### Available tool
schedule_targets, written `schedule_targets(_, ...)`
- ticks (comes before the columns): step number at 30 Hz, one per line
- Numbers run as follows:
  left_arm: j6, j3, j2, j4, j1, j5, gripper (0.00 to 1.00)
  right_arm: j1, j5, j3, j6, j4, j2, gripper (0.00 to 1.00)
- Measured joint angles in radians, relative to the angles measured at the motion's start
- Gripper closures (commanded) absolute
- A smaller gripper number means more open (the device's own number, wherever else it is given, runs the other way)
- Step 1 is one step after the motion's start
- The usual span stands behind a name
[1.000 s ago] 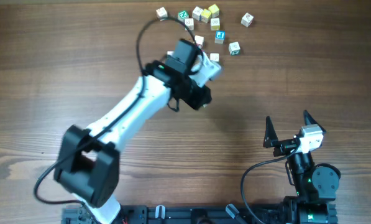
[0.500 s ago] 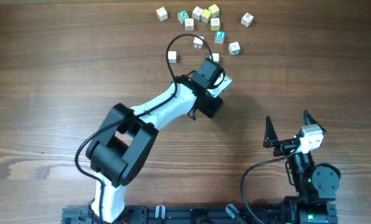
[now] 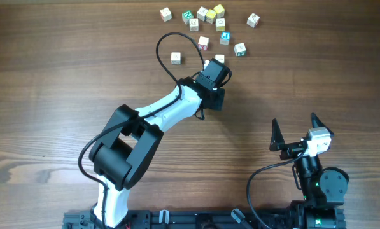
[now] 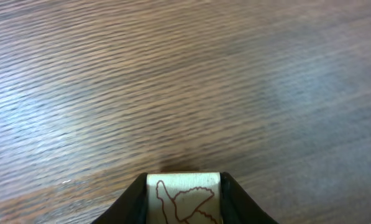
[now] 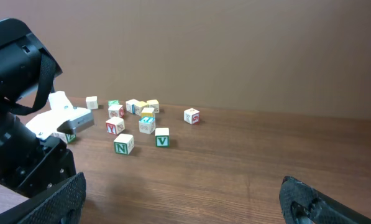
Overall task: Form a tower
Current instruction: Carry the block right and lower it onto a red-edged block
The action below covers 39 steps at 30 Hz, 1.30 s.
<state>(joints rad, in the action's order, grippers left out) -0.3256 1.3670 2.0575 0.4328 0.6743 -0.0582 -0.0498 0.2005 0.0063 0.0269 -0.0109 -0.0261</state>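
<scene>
Holding: left pincer (image 4: 184, 180) closed on a cube (image 4: 184, 200), a finger on each side; the cube face toward the wrist camera bears a red bird outline.
Height: held cube low over the tabletop (image 3: 62, 76) or on it; cannot tell which.
Idle side: right pincer (image 3: 294, 121) spread wide, nothing in it, well apart from the left one.
Scatter: loose cubes (image 3: 202, 13) lie singly beyond the left pincer's tip, marked green, blue and red, some yellowish.
Nearest: lone cube (image 3: 175, 58) just beyond the left pincer, slightly to its right.
Stack: tower not yet begun; every cube in view lies singly.
</scene>
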Motion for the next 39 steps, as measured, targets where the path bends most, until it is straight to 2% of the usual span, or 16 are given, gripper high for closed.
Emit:
schedule_targets(9,-0.144,0.000,0.000,0.001,0.012,-0.025,0.69,0.000,0.000,0.000,0.000,0.000,0.000,0.00)
schedule_targets(14,-0.164,0.000,0.000,0.004,0.014,-0.027,0.58,0.000,0.000,0.000,0.000,0.000,0.000,0.00)
schedule_targets(16,-0.170,0.000,0.000,0.004,0.014,-0.027,0.51,0.000,0.000,0.000,0.000,0.000,0.000,0.00)
schedule_targets(18,-0.176,0.000,0.000,0.003,0.014,-0.027,0.50,0.000,0.000,0.000,0.000,0.000,0.000,0.00)
schedule_targets(28,-0.179,0.000,0.000,0.004,0.014,-0.027,0.61,0.000,0.000,0.000,0.000,0.000,0.000,0.00)
schedule_targets(39,-0.238,0.000,0.000,0.023,0.014,-0.040,0.61,0.000,0.000,0.000,0.000,0.000,0.000,0.00)
